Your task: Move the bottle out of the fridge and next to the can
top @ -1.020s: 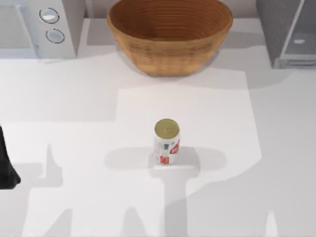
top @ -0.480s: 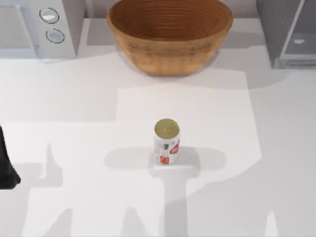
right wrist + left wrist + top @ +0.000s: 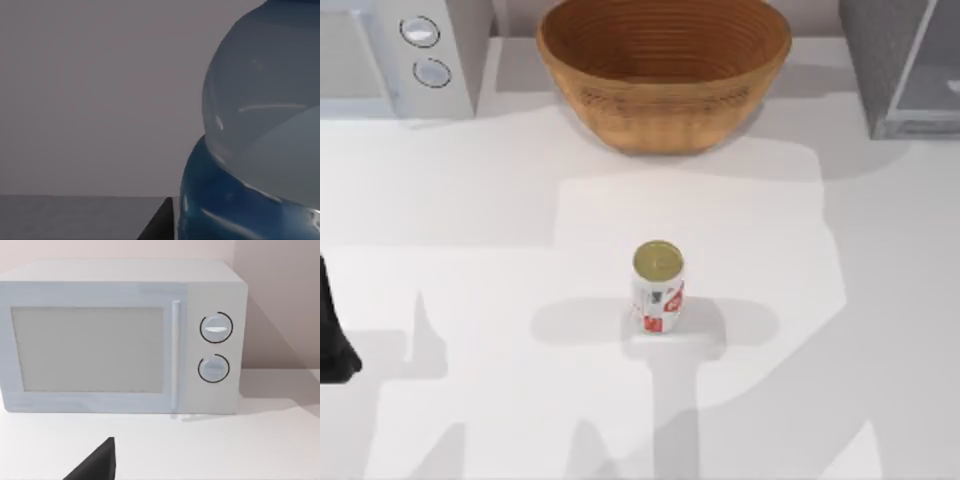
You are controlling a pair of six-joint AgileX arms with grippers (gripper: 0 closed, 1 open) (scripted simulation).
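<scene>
Bottle sits very close before the right wrist camera, inside the grey fridge at the table's far right corner; whether the right gripper is spread or pinching it cannot be told. The risk seems to be that the bottle, if held loosely, slips or knocks the fridge wall on the way out, or later bumps the can standing mid-table. The left arm is parked at the left edge, near the white microwave.
</scene>
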